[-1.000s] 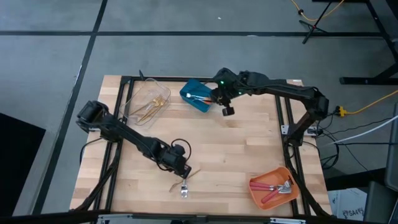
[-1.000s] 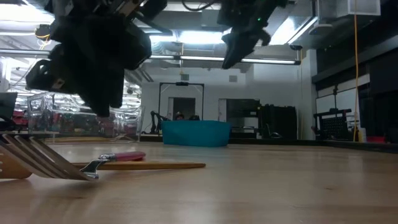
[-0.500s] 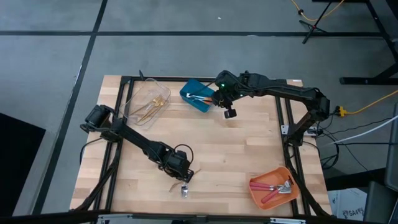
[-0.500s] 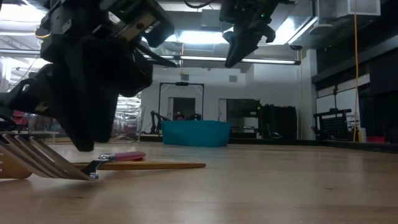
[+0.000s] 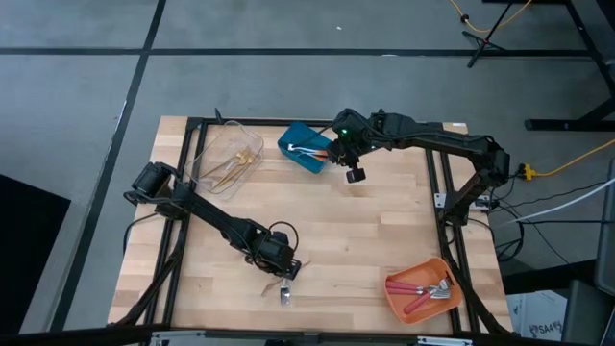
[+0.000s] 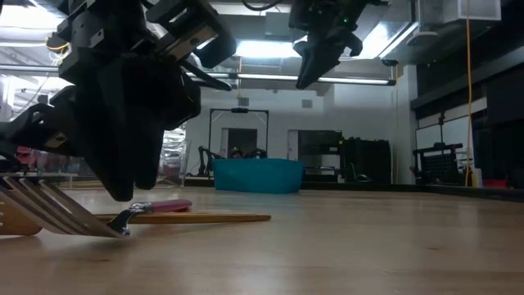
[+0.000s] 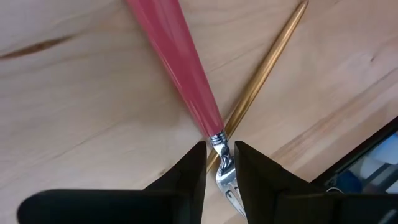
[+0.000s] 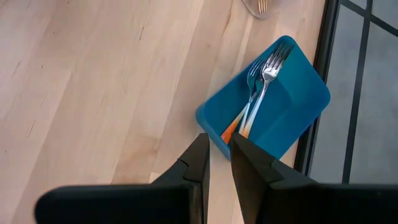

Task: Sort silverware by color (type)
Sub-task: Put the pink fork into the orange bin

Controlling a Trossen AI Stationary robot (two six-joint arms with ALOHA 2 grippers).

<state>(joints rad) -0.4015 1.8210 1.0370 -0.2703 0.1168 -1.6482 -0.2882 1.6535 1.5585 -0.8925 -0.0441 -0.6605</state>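
A pale wooden table (image 5: pixel 365 240) stood on a grey floor, with a lit workshop beyond it in the low view. You saw three bins on it: a clear bin (image 5: pixel 229 156) at the far left holding all-gold pieces, a blue bin (image 8: pixel 292 102) at the far middle holding orange-handled forks (image 8: pixel 255 99), and an orange bin (image 5: pixel 423 288) at the near right holding red-handled pieces; each bin evidently stood for one type. The left arm reached across to the near middle, where the left gripper (image 7: pixel 221 163) hung low over the last two loose pieces. Its fingers stood slightly apart, straddling the neck of the pink-handled fork (image 7: pixel 186 74) but not yet closed on it. You should note that the gold utensil (image 7: pixel 267 68) lay crossed under that fork right at the neck, so closing there could have caught both, and the pink fork's likely bin sat well apart to the right. The right gripper (image 8: pixel 219 152) hovered above the near edge of the blue bin, its fingers a narrow gap apart and holding nothing, probably waiting.
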